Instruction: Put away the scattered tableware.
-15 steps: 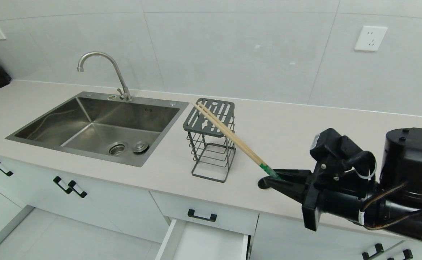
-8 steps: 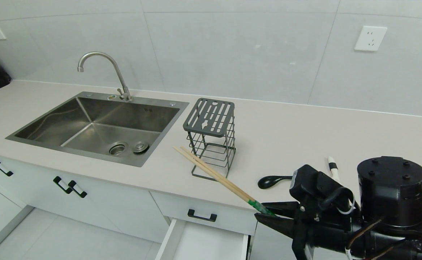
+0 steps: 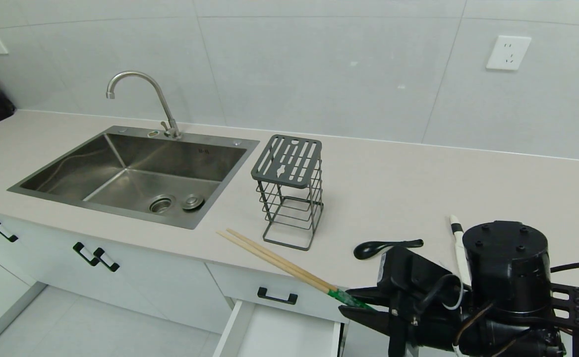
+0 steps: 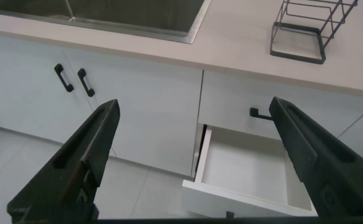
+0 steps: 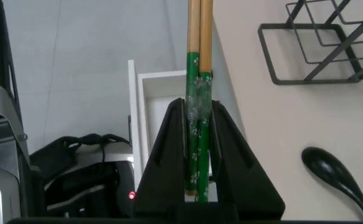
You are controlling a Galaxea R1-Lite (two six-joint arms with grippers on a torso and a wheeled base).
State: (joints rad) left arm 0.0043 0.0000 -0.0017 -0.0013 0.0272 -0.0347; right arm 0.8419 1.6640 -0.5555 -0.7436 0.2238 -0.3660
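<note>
The right gripper (image 3: 354,302) clamps 2 chopsticks (image 3: 279,262) by their green ends; they should probably be lowered lengthwise into the open drawer (image 3: 289,337).

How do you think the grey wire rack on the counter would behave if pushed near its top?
The wire rack looks mostly open wire, so probably light. It stands tall on a narrow base, so it may tip. On the smooth counter it might slide.
</note>
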